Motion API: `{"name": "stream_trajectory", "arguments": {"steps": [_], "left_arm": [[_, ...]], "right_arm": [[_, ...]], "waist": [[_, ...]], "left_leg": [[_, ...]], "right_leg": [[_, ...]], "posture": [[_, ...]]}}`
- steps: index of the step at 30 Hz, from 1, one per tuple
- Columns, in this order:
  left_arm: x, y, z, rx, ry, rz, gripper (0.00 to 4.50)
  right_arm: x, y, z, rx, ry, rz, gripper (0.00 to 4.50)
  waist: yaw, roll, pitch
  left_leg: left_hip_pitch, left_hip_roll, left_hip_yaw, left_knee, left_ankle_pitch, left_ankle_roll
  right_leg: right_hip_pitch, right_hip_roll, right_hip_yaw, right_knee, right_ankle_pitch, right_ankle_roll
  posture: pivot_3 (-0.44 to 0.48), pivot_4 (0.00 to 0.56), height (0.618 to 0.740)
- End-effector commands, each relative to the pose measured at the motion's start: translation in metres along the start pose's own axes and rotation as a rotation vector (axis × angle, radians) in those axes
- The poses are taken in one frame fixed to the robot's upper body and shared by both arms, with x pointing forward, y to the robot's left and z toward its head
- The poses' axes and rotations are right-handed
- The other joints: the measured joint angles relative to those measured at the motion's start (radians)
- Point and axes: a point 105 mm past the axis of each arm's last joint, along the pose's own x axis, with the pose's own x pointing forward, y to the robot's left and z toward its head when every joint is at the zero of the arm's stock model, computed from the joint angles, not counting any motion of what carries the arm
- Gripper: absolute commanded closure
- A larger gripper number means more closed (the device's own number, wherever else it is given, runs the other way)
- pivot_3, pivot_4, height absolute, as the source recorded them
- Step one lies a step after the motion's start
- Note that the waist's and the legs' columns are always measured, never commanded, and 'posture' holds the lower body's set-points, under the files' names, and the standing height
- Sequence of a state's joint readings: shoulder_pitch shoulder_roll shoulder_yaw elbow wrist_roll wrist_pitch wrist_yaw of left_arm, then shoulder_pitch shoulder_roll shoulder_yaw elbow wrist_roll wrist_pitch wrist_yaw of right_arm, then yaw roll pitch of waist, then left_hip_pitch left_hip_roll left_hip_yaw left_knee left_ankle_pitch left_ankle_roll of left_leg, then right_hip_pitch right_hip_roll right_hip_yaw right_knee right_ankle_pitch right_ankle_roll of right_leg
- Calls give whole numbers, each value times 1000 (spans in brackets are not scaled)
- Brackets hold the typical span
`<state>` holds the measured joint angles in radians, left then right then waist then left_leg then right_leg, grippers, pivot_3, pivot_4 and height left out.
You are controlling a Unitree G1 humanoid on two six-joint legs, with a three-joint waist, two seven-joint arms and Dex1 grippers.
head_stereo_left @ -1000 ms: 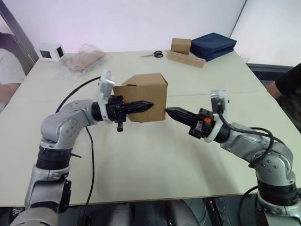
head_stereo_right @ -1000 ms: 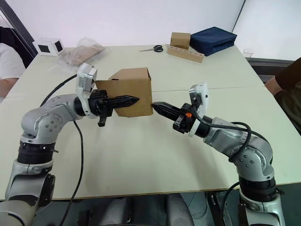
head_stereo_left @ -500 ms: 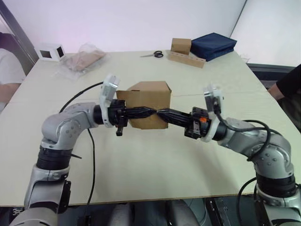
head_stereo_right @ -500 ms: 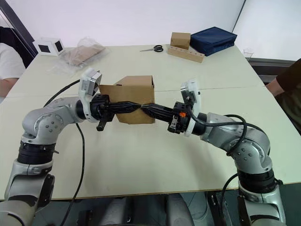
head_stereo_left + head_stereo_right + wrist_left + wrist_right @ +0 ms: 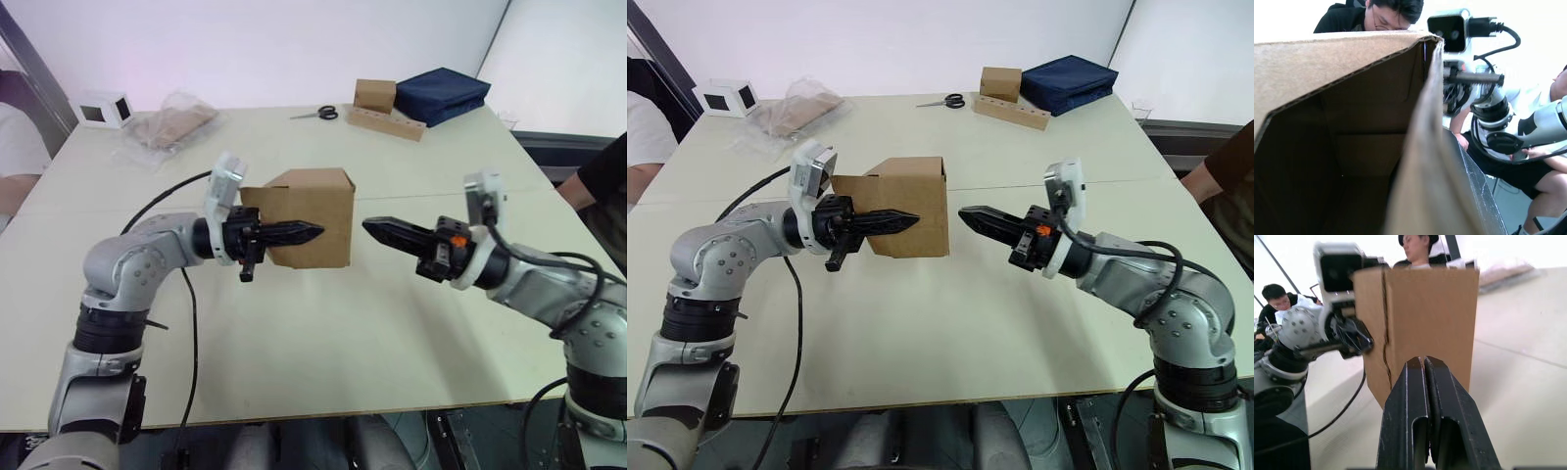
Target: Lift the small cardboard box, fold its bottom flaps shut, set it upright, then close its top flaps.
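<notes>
Pale worktop (image 5: pixel 323 333), things along its far edge

Far side: white cube (image 5: pixel 103 109), clear bag (image 5: pixel 171 125) of what may be cardboard, scissors (image 5: pixel 317 114), brown block (image 5: pixel 375 95) on strip (image 5: pixel 389 123), navy bag (image 5: pixel 439 94).

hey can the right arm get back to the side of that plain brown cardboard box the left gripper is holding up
Probably yes. The right gripper, fingers shut, points straight at the plain brown cardboard box held by the left gripper, with only open air over the table between them.

Both arms reach inward, forearms about level. The left pincer (image 5: pixel 312 233) has its fingers pressed together on cardboard. The right pincer (image 5: pixel 370 226) points toward it, fingers together, holding nothing.
</notes>
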<state>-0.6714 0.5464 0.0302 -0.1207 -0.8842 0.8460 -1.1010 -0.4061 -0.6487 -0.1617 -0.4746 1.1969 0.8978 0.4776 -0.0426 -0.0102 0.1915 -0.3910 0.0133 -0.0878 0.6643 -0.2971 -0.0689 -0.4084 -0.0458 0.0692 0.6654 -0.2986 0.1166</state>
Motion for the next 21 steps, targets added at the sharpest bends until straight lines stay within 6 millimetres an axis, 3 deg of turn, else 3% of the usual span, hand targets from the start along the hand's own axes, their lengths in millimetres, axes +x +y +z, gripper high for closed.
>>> {"name": "stream_trajectory", "arguments": {"steps": [1,14,21], "left_arm": [[1,-6,12,50,-29,-16,4500],[3,-7,9,43,-28,-31,4500],[-2,-3,12,61,-9,-14,4500]], "right_arm": [[15,20,8,-35,-40,99,4451],[26,29,6,-36,-44,141,4451],[14,19,7,-49,-36,79,4451]], "waist": [[0,0,0],[0,0,0],[1,0,0]], "left_leg": [[0,0,0,0,0,0],[0,0,0,0,0,0],[0,0,0,0,0,0]], "right_leg": [[0,0,0,0,0,0],[0,0,0,0,0,0],[0,0,0,0,0,0]], "posture": [[0,150,740],[0,150,740],[0,150,740]]}}
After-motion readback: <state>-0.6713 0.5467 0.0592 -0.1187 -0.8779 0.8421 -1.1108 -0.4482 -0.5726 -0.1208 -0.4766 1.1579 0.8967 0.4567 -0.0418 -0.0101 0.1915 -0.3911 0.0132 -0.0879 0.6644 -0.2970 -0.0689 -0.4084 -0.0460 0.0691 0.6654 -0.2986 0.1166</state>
